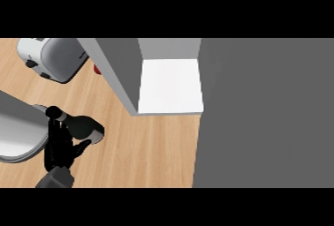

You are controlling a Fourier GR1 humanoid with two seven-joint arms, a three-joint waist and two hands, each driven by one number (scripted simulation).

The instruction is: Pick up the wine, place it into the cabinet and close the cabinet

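Note:
The wine bottle [83, 126] is dark, with its capped neck pointing to the upper left, and it stands on the wooden counter [150, 150] at the left. My left hand [61, 149] comes in from the lower left. Its fingers are straight and reach up beside the bottle's neck, and its thumb sticks out just below the bottle's body. The cabinet [116, 70] stands at the top middle, showing a white shelf [171, 86] inside. Its wide grey door [267, 114] fills the right side of the view. My right hand does not show.
A silver toaster [51, 58] sits at the top left. A small red thing [96, 69] peeks out behind the cabinet's left wall. A large grey rounded object [16, 132] lies along the left edge, close to my left hand.

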